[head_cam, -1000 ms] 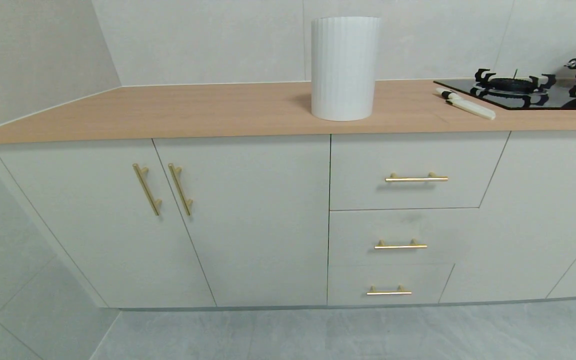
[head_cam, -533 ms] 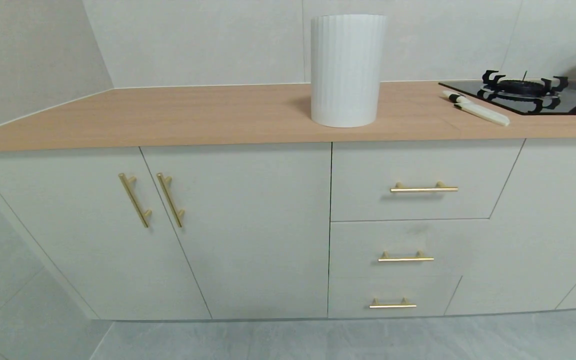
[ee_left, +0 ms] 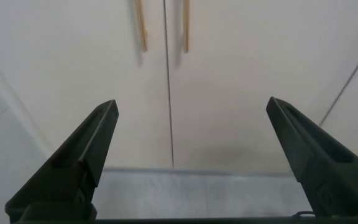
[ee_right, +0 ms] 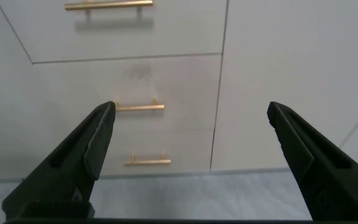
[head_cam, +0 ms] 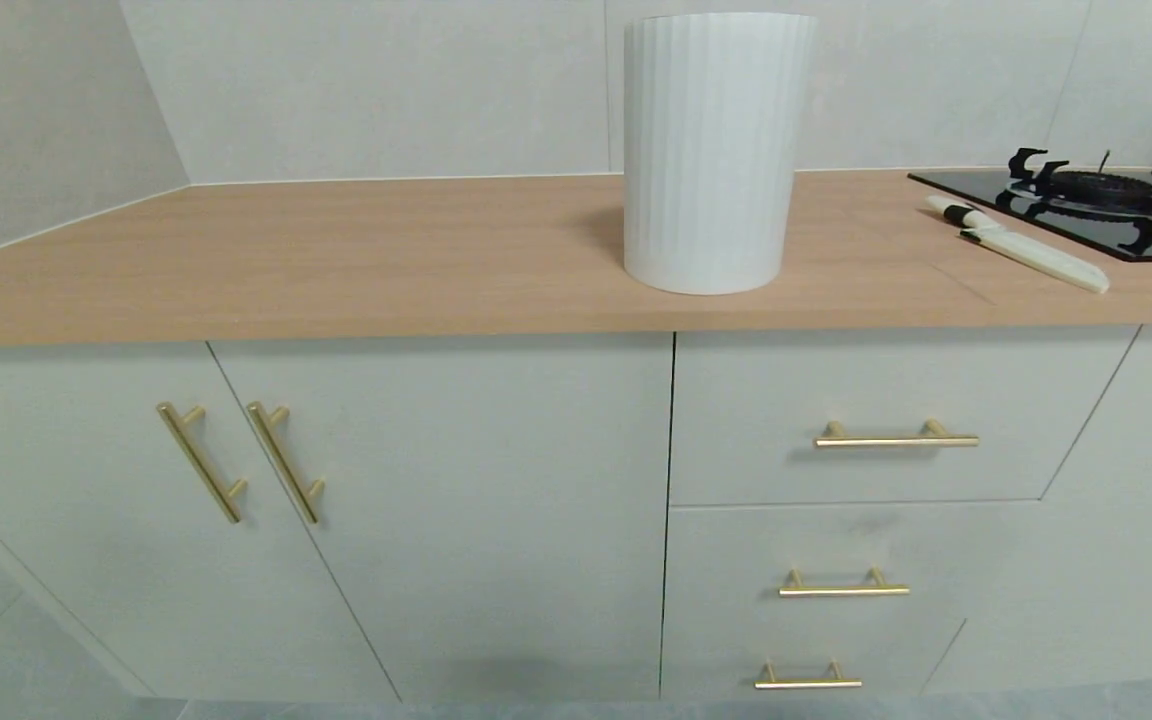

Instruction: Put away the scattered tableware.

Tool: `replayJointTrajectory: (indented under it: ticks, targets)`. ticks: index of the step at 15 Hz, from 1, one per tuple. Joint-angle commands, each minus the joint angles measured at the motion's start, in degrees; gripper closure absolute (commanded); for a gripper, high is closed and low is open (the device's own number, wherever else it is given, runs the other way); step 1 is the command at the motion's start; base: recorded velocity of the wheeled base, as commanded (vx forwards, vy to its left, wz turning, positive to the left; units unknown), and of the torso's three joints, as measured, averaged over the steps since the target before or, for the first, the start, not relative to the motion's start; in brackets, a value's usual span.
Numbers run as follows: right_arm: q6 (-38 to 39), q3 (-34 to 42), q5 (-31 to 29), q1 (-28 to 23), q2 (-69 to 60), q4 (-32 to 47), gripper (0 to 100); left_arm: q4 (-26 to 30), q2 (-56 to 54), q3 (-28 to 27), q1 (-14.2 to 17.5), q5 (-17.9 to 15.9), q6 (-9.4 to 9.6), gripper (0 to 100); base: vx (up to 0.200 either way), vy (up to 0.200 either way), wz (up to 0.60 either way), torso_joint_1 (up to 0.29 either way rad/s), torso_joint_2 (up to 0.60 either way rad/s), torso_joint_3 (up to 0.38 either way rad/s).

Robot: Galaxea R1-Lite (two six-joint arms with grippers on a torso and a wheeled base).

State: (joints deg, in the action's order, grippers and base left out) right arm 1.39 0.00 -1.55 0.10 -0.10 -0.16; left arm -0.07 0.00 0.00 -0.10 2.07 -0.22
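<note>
A: Left gripper (ee_left: 191,104) spread wide, facing the double cabinet doors (ee_left: 241,93). Right gripper (ee_right: 191,106) just as wide, facing the drawers (ee_right: 135,78).

B: And the knife (head_cam: 1021,245)?

A: Flat on the bench (head_cam: 336,260) towards its right end, just beside the gas hob (head_cam: 1026,208). A white ribbed canister (head_cam: 711,150) stands upright mid-bench.

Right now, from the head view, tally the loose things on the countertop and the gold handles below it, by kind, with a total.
White ribbed container: 1
Knife: 1
Gold door handles: 2
Gold drawer handles: 3
Total: 7
</note>
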Motion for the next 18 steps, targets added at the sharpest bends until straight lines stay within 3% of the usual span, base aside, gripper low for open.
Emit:
replayJointTrajectory:
  ticks: [1, 10, 18]
  targets:
    - [-0.1, 0.0, 0.1, 0.0, 0.1, 0.0, 0, 0.0, 0.0, 0.0, 0.0, 0.0, -0.04, 0, 0.2, 0.0, 0.0, 0.002, 0.0, 0.007]
    - [0.0, 0.0, 0.0, 0.0, 0.1, 0.0, 0, 0.0, 0.0, 0.0, 0.1, 0.0, -0.04, 0, 0.2, 0.0, 0.0, 0.002, 0.0, 0.003]
    - [0.0, 0.0, 0.0, 0.0, 0.1, 0.0, 0, 0.0, 0.0, 0.0, 0.1, -0.1, -0.13, 0, 0.0, 0.0, 0.0, 0.0, 0.0, 0.0]
